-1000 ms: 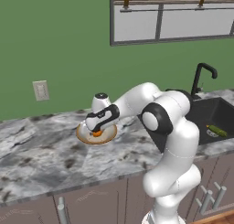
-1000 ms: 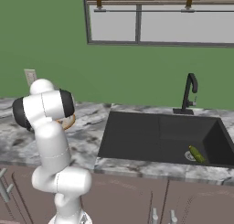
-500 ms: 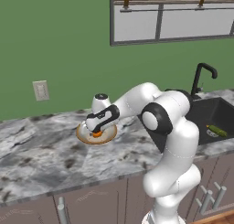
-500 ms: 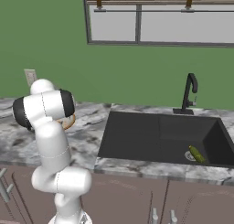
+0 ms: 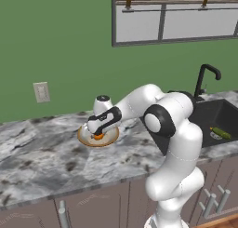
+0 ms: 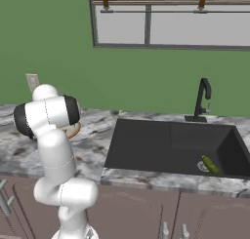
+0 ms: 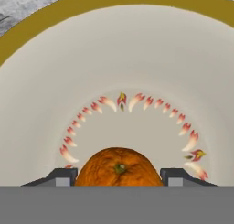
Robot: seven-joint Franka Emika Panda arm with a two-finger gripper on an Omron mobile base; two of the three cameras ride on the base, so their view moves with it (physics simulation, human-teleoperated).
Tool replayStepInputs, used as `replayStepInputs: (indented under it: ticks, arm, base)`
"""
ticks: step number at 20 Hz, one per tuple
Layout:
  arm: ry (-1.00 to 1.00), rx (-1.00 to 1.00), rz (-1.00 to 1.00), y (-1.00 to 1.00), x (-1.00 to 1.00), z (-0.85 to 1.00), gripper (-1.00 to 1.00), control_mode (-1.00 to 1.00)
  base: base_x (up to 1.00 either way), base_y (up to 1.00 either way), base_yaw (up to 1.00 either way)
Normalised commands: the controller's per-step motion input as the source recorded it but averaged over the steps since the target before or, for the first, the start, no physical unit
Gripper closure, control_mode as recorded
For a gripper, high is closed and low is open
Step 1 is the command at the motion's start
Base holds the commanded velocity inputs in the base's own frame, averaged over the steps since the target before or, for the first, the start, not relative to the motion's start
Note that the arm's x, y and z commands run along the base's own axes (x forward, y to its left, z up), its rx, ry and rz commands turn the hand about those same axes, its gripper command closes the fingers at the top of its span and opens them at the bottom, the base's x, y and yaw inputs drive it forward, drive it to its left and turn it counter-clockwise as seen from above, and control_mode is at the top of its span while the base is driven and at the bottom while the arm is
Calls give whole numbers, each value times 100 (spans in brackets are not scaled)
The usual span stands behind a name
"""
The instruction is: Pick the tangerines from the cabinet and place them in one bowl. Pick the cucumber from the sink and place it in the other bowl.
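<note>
Hand view puts us right over the bowl (image 7: 55, 72): its beige inside with a ring of small red flecks spreads across the frame, the ochre rim arcing along the top. At the bottom centre sits the bright orange tangerine (image 7: 119, 167), stem dimple facing us, with the claw (image 7: 119, 176) astride it, one dark fingertip (image 7: 61, 176) at each side. The tips sit just beside the fruit, but we cannot tell whether they are pressing it or standing a little off it.

From the left base view we see the claw (image 5: 98, 135) low in the bowl (image 5: 86, 137) on the grey marbled worktop (image 5: 37, 152), left of centre, the orange tangerine (image 5: 98, 137) showing at its tip.

Both base views show the cucumber (image 6: 211, 165) lying in the black sink (image 6: 146, 145) at the right of the frame, near the round drain (image 6: 202, 166).
</note>
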Motion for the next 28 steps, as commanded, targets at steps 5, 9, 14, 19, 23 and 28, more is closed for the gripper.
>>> replayStepInputs:
  ticks: [5, 9, 14, 19, 23, 28]
  arm:
    - [0, 0, 0, 0, 13, 0, -100, -100]
    - [0, 0, 0, 0, 28, 0, -100, -100]
    - [0, 0, 0, -1, 10, 33, -100, -100]
    - [-1, 3, 0, -4, -24, 60, -100, -100]
    - [-4, 7, -3, -13, -61, 53, -100, -100]
    - [-8, 12, -7, -37, -74, 30, -100, -100]
  base:
    - [0, 0, 0]
    - [0, 0, 0]
    - [0, 0, 0]
    - [0, 0, 0]
    - [0, 0, 0]
    - [0, 0, 0]
